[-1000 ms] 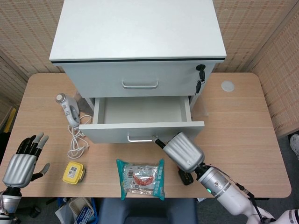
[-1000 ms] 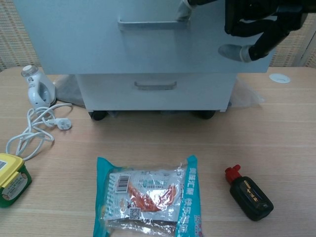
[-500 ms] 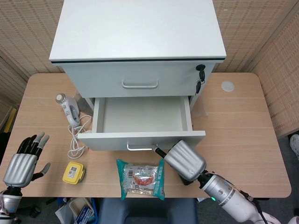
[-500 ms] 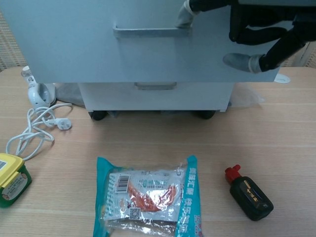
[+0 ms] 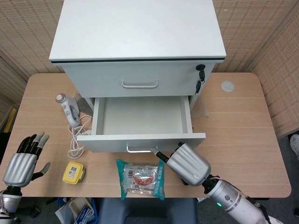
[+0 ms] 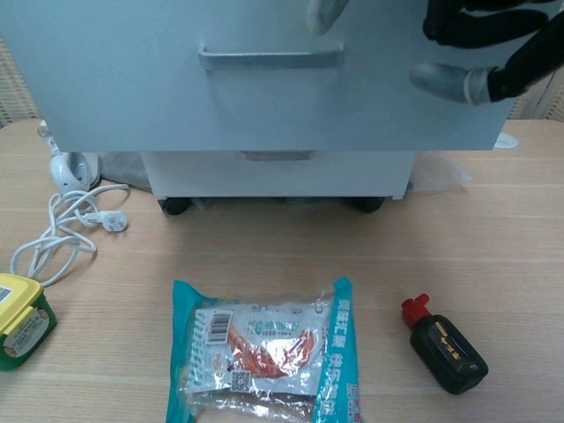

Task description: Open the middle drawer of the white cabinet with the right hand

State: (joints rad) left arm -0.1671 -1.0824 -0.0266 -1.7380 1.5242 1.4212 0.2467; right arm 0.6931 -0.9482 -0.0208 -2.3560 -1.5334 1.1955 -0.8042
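Observation:
The white cabinet [image 5: 138, 28] stands at the back of the table. Its middle drawer [image 5: 140, 140] is pulled well out, and the inside is bare. In the chest view the drawer front [image 6: 132, 79] fills the top of the frame, with the metal handle [image 6: 269, 57] across it. My right hand [image 5: 187, 163] is just in front of the drawer, by the handle's right end [image 5: 152, 149]. One pale fingertip [image 6: 326, 13] shows a little above the handle, apart from it. My left hand [image 5: 25, 158] hovers with spread fingers at the table's front left, holding nothing.
A teal snack packet [image 5: 141, 178] lies in front of the drawer, with a black red-capped bottle [image 6: 445, 348] to its right. A yellow box [image 5: 74, 172] and a white corded device [image 5: 68, 109] lie on the left. Keys [image 5: 200, 74] hang from the top lock.
The middle drawer has slid further out toward me as my right hand drew back. Its fingertip has now lifted above the handle. My left hand has not moved.

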